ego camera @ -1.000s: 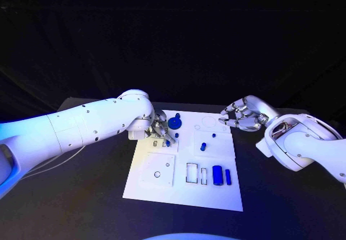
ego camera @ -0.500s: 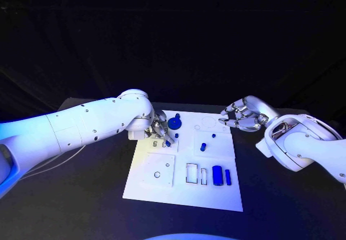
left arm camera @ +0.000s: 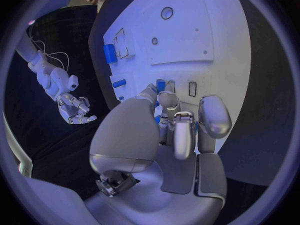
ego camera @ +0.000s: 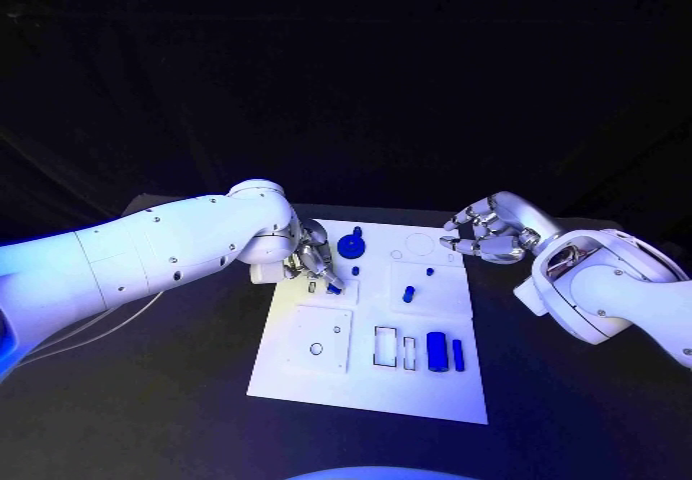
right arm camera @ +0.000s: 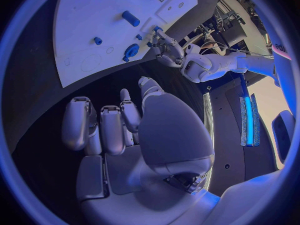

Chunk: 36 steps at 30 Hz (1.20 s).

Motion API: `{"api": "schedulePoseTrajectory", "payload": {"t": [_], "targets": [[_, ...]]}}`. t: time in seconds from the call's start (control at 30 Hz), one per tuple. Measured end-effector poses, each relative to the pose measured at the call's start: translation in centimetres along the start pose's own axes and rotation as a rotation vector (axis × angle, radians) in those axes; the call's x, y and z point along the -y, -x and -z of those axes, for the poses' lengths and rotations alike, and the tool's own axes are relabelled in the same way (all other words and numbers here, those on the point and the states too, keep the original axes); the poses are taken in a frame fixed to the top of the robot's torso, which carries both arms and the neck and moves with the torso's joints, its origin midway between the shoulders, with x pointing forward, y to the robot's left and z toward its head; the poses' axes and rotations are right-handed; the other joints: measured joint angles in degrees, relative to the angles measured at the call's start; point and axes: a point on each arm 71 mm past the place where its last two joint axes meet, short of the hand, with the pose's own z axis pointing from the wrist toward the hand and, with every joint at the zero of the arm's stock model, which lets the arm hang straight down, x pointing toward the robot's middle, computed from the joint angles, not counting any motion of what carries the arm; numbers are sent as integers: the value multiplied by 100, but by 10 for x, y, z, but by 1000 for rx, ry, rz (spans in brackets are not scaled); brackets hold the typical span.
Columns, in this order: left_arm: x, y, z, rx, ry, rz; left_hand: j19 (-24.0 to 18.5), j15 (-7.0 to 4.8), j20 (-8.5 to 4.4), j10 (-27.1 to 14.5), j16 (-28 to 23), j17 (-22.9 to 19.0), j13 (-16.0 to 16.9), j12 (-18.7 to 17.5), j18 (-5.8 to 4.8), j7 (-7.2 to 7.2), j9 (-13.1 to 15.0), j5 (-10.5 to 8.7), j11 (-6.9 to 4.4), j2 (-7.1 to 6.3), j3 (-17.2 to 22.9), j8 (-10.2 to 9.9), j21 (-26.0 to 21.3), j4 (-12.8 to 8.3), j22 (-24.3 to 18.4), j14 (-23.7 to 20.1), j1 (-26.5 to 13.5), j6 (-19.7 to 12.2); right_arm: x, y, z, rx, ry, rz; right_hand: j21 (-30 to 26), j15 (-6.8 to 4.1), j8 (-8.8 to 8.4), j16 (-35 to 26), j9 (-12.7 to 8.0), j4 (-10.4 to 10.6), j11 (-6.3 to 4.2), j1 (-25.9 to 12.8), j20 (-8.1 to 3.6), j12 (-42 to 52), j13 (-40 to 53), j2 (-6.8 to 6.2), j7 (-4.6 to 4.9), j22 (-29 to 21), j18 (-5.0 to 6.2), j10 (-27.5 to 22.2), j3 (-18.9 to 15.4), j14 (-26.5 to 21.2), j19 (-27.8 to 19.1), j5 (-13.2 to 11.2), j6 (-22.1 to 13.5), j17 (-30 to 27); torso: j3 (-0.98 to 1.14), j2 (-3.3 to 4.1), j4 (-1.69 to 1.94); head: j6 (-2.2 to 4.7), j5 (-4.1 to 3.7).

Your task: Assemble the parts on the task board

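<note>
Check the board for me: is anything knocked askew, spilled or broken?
Nothing stands out. The task board lies flat on the table, the blue parts sit on it, the left hand works at its far left side, and the right hand hovers off its far corner.

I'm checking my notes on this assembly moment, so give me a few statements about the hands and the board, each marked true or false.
1. The left hand is down at the task board, fingers on a small blue part. True.
2. The right hand holds a blue part. False: its fingers are curled in with nothing in them, beside the board's far corner.
3. Two blue cylinders lie side by side near the board's near edge. True.
4. The table is white. False: it is black; the board is white.
</note>
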Motion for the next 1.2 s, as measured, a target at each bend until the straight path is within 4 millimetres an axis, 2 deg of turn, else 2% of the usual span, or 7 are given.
{"api": "schedulePoseTrajectory", "payload": {"t": [0.03,0.07,0.17,0.27,0.4,0.63,1.2], "targets": [[-1,0,1,-1,-4,11,0,0,0,18,0,0,0,0,-1,19,25,0,-17,-209,432,-15,18,-32,16,0,-137,19,0,0,0,0,0,0,0,0,0,0,0,0,0,0,0,0,0,0,0,0,0,0,0,0,0,0,0,0,0,-1,0,0,3],[-1,-1,2,-1,-5,13,0,0,0,19,0,0,0,0,-1,19,50,0,-17,-233,500,-15,18,-40,19,0,-161,19,0,0,0,0,0,0,0,0,0,0,0,0,0,0,0,0,0,0,0,0,0,0,0,0,0,0,0,0,1,-1,0,0,4],[-4,-1,5,4,-14,40,0,0,0,65,20,0,19,0,-1,21,169,0,-35,-461,1038,-16,48,-89,66,0,-344,22,0,0,0,1,0,0,0,0,1,0,0,0,0,0,0,0,0,0,0,0,0,0,0,0,0,0,0,0,2,-2,1,1,22],[-6,-1,8,17,-19,63,0,0,0,99,29,0,47,0,-1,29,252,0,-37,-634,1360,21,57,-93,98,0,-504,32,0,0,0,1,0,0,0,0,23,0,0,10,0,0,0,0,0,0,0,2,0,0,10,0,0,0,0,0,2,1,1,5,36],[-9,-1,11,37,-23,88,0,0,0,119,29,0,58,0,0,9,333,0,-36,-808,1749,67,57,-250,114,0,-736,52,1,0,0,2,-1,0,0,0,23,0,0,16,0,-23,0,0,0,23,0,4,0,0,16,0,0,0,0,0,1,1,1,6,41],[-14,-3,12,67,-22,119,0,0,0,139,29,0,79,26,0,8,377,-2,-17,-854,1940,68,99,-412,175,0,-868,53,1,1,0,3,-1,-1,0,0,23,0,0,16,0,-23,0,0,0,23,0,4,0,0,16,0,0,0,0,0,-2,1,-2,4,58],[-14,-15,3,117,4,31,26,-2,-21,172,56,4,73,26,-1,-12,417,-22,-27,-869,2091,95,159,-504,276,-2,-1034,73,0,0,0,3,1,-2,-21,0,23,0,0,16,0,-23,0,0,0,23,0,3,0,0,16,0,0,0,0,-1,-7,3,-10,-19,89]]}}
